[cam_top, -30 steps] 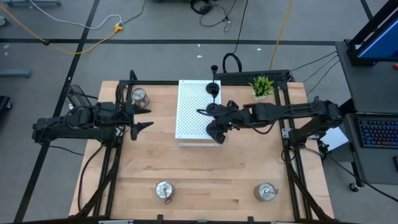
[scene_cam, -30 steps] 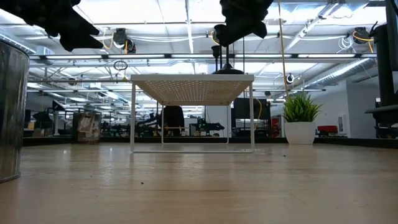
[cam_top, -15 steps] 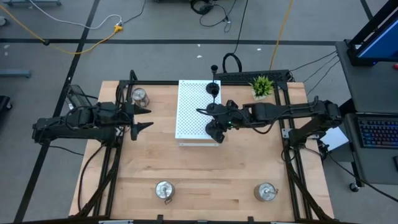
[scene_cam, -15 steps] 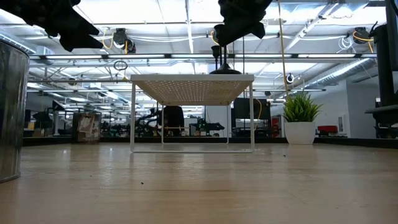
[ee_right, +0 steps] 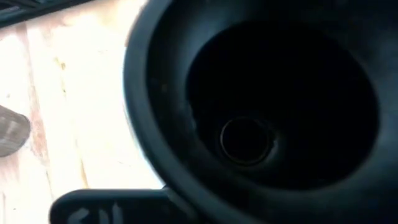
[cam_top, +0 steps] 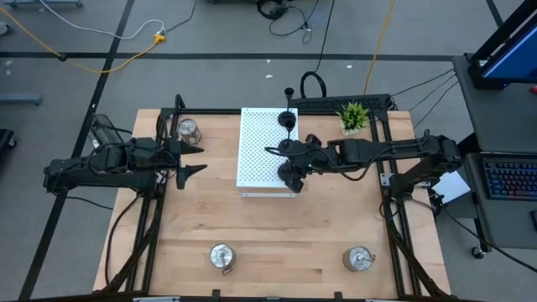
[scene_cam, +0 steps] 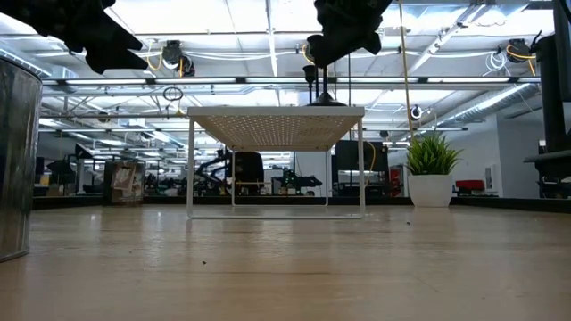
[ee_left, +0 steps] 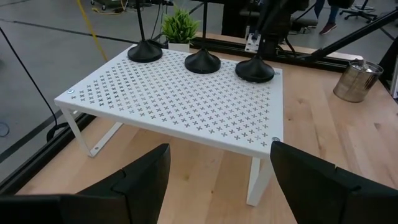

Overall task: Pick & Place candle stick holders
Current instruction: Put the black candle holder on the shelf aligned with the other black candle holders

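- Three black candle stick holders [ee_left: 201, 61] are seen in a row along one edge of the white perforated board [cam_top: 264, 149] on the counter [cam_top: 285, 235].
- The right end effector [cam_top: 289, 172] is closed on the black holder [ee_left: 254, 68] at the end of that row.
- The left end effector [cam_top: 186, 159] is held open beside the board, near a silver holder [cam_top: 188, 129].
- Two silver holders [cam_top: 221, 257] stand well apart from the board.

A black holder's cup [ee_right: 261, 106] fills the right wrist view.
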Motion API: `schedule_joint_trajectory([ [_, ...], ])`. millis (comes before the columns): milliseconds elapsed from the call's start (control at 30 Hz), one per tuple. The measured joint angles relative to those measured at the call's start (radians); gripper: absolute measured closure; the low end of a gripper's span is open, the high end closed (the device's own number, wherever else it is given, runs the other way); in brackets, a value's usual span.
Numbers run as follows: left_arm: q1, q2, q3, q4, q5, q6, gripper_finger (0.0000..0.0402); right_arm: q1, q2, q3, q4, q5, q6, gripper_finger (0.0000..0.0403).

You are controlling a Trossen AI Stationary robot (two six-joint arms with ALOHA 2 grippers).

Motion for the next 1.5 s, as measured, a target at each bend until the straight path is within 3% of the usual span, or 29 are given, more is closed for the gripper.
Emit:
schedule_joint_trajectory([
  [833,-0.001,0.000,0.000,0.000,0.031,-0.001,0.0117,0.000,-0.001,-0.014,0.026,-0.030,0.010,0.0384],
  [1500,0.000,0.000,0.000,-0.003,0.042,0.005,0.0117,0.000,-0.005,-0.015,0.043,-0.030,0.003,0.0246],
])
